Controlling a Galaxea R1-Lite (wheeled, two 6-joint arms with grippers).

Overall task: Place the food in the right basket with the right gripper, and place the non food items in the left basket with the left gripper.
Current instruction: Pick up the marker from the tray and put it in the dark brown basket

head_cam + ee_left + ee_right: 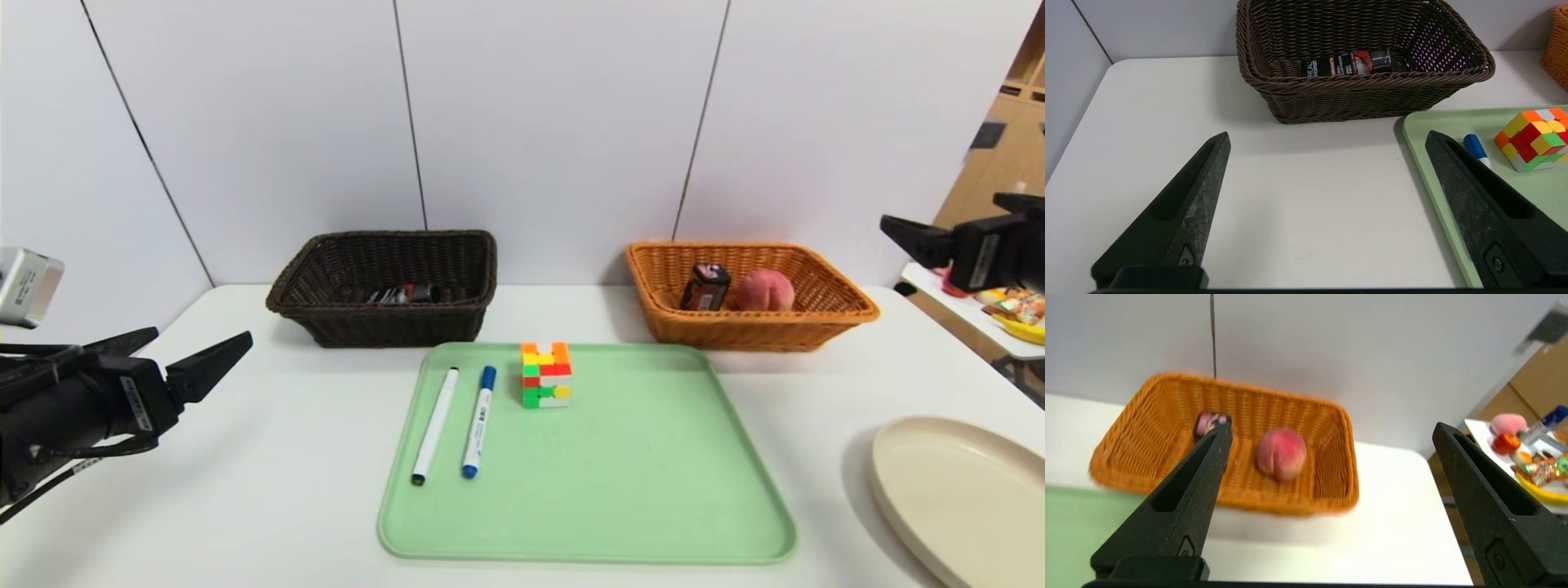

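Note:
The orange right basket (816, 322) holds the food: a pink peach (766, 291) and a small dark container (705, 286) with a pink label. A black squeeze tube (408, 293) lies in the dark brown left basket (375, 327). On the green tray (612, 490) lie a black-capped marker (435, 425), a blue-capped marker (479, 420) and a puzzle cube (546, 374). My left gripper (200, 339) hovers open and empty at the table's left side. My right gripper (940, 208) is open and empty, raised to the right of the orange basket (1167, 416).
A cream plate (955, 490) sits at the table's front right corner. A side table (1012, 314) with assorted items stands beyond the right edge. A white wall runs close behind both baskets.

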